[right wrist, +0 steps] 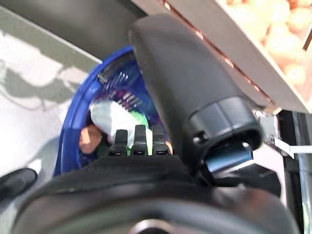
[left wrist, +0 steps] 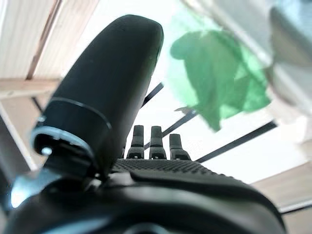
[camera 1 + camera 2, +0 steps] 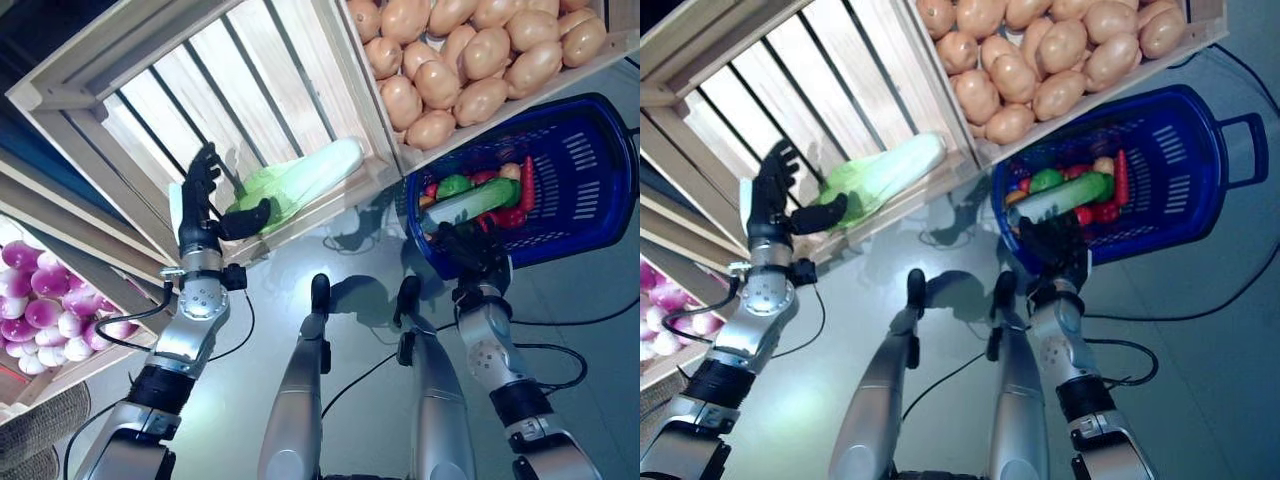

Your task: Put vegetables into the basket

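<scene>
The dark left hand (image 3: 205,205) reaches into the slatted wooden crate (image 3: 160,110), fingers spread wide, thumb just short of the pale green leafy cabbage (image 3: 300,180) lying there. Its wrist view shows leaf and slats past straight fingers. The dark right hand (image 3: 470,250) sits at the blue plastic basket's (image 3: 600,190) rim; its wrist view shows fingers extended over the vegetables inside. Above, tan potatoes (image 3: 470,50) fill a second crate.

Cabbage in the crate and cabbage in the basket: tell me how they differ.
The cabbage in the crate lies alone on wooden slats; the cabbage in the basket lies on top of other vegetables in the blue basket. The open left hand reaches at the first; the right hand is at the basket's rim by the second. Both are long, white-stemmed and green-leaved.
</scene>
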Robot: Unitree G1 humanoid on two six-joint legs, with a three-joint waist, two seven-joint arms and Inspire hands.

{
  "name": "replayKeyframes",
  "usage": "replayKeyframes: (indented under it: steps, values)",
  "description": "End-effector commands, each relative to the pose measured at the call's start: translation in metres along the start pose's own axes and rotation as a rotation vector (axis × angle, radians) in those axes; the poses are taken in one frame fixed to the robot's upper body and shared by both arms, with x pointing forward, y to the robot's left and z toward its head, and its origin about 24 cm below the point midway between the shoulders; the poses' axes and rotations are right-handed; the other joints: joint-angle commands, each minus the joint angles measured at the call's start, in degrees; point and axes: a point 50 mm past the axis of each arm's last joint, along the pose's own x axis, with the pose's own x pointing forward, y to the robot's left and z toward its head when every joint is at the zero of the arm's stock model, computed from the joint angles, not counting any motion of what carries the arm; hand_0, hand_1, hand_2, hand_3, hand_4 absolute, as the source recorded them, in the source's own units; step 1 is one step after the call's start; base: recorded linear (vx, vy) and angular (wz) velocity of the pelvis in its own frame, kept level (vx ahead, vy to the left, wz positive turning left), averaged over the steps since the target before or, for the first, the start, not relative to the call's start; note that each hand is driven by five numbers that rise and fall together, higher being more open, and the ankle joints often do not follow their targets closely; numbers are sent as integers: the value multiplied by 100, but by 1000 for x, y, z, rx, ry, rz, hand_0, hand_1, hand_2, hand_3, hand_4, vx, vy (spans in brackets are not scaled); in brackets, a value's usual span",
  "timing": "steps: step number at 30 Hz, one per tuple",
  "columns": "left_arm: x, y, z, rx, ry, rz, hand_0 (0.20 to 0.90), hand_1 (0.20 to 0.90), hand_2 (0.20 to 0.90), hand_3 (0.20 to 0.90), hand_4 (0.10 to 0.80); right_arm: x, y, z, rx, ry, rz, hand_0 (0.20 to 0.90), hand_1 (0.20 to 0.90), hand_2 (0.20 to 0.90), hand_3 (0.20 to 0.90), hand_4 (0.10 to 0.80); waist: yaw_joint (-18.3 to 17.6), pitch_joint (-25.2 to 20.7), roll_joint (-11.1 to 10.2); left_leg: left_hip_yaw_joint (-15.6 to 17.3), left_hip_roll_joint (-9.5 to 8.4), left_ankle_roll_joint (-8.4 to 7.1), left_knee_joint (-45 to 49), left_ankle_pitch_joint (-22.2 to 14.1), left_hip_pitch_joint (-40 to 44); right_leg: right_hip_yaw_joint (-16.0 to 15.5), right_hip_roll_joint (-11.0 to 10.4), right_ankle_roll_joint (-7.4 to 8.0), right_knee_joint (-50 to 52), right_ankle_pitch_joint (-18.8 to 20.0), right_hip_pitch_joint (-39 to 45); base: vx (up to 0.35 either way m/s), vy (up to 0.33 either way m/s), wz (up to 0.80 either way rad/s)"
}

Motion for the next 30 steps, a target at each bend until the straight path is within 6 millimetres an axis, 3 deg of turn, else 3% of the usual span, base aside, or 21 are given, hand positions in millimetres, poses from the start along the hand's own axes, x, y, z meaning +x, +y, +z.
replayKeyframes:
  steps: [1,6,14,22,30]
  values:
    - [15,6,39,-42,-199,44,900,900,900,900,800,-3,15,33,-22,-165,128,900,900,900,900,800,-46,-4,57,234,-137,-101,76,122,-170,-52,206,66,-213,-117,518,3,87,-1]
    - [23,5,28,49,-161,68,900,900,900,900,800,0,17,35,-54,-166,134,900,900,900,900,800,-116,-4,53,286,-118,-105,85,128,-139,0,208,60,-196,-113,514,13,63,-8]
    - [29,-4,28,89,-169,22,900,900,900,900,800,2,21,35,-69,-152,145,900,900,900,900,800,-205,-4,13,354,-55,-126,68,134,-117,49,215,52,-190,-109,487,6,22,-3]
    - [37,5,16,284,-112,167,900,900,900,900,800,3,26,36,-63,-155,157,900,900,900,900,800,-256,-4,-51,343,-69,-117,197,63,-165,86,229,45,-86,-145,423,2,6,-1]
    - [44,10,4,410,-32,204,900,900,900,900,800,2,33,36,-75,-158,174,900,900,900,900,800,-329,-4,-129,358,-28,-132,257,53,-214,132,254,63,-52,-139,377,0,0,0]
